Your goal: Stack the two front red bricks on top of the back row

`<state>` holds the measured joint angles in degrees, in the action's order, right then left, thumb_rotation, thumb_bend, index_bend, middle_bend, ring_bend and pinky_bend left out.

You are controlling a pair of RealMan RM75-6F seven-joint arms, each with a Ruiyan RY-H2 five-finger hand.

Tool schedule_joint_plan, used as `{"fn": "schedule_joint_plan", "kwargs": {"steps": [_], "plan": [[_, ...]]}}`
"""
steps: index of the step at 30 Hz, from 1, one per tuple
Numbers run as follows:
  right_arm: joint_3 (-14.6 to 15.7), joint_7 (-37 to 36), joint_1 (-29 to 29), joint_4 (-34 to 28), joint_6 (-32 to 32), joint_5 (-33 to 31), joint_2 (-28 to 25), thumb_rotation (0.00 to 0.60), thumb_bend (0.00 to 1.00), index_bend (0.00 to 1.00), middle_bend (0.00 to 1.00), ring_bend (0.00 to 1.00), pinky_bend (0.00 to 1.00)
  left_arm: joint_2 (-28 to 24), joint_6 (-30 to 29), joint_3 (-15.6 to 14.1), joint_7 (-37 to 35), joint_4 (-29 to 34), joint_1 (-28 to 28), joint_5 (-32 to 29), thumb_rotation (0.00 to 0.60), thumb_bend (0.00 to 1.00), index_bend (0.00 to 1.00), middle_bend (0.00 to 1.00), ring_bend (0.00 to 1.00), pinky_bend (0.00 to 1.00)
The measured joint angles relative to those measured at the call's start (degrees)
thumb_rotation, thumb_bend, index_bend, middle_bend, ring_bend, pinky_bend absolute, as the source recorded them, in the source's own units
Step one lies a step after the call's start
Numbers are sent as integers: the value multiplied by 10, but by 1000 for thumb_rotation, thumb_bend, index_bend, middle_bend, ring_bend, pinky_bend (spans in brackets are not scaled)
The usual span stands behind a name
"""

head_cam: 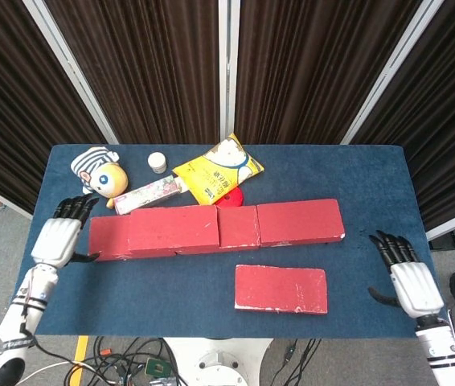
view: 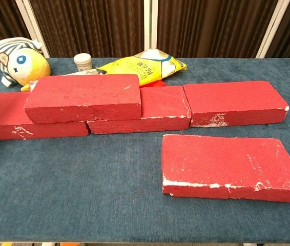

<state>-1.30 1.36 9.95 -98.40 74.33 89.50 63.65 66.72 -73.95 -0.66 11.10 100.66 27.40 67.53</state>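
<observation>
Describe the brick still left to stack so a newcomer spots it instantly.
On the blue table, find the long red back row. In front of it, toward its right end, lies the lone red brick, flat, touching no other brick.

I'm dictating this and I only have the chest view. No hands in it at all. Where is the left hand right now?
Observer: The left hand is over the table near its left edge, just left of the back row, fingers apart, holding nothing.
Operator: And the right hand?
Observer: The right hand is near the table's right edge, fingers spread and empty, well apart from the front brick.
</observation>
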Motion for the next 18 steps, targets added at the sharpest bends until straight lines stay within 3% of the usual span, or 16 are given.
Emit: {"fn": "schedule_joint_plan", "kwargs": {"steps": [3, 8, 18], "plan": [[10, 12, 20, -20, -42, 9, 3, 600, 0, 0, 0, 0, 0, -11, -25, -17, -16, -10, -31, 32, 600, 4, 0, 0, 0, 30], [21, 50, 51, -46, -112, 0, 21, 600, 0, 0, 0, 0, 0, -23, -60, -35, -46, -30, -76, 68, 600, 0, 0, 0, 0, 14], [14, 145, 104, -80, -196, -97, 82, 600, 0, 0, 0, 0, 0, -36, -54, -37, -110, -61, -117, 73, 600, 0, 0, 0, 0, 13]]}}
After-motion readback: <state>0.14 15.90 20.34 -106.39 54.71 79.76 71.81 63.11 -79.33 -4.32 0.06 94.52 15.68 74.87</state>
